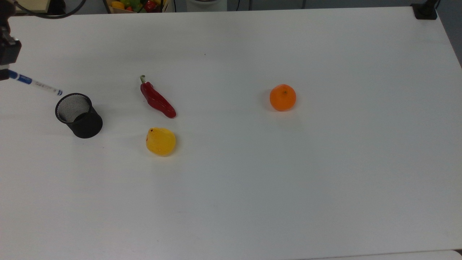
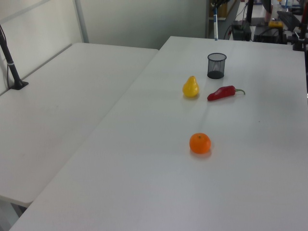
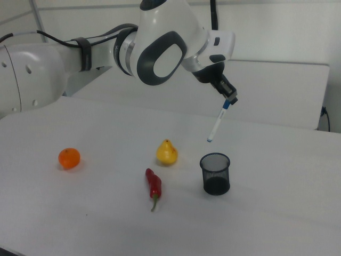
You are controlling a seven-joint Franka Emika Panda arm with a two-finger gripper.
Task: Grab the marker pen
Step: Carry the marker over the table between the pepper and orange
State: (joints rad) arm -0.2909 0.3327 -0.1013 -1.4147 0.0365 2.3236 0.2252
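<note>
Hand (image 3: pixel 230 100): clamped on the capped top end of the marker pen (image 3: pixel 218 121), up in the air above the table (image 3: pixel 277 213); at the top view's far left edge (image 1: pixel 4 68), at the left view's top edge.
Marker pen: lifted clear of the cup, hanging tilted from the hand, blue lower tip pointing down toward the cup's rim; white barrel with blue label in the top view (image 1: pixel 34 83); a thin upright sliver above the cup in the left view (image 2: pixel 215 26).
Cup (image 3: pixel 215 174): black mesh, upright on the table, just under and to the right view's right of the pen tip; nothing visible inside in the top view (image 1: pixel 78 115).
Chilli (image 1: pixel 157 99): red, flat on the table, well apart from the cup.
Pear (image 1: pixel 160 141): yellow, near the chilli, toward the top view's bottom.
Orange (image 1: pixel 282 97): alone, well off toward the top view's right.
Arm (image 3: pixel 106 50): white and grey, reaching in from the right view's left.
</note>
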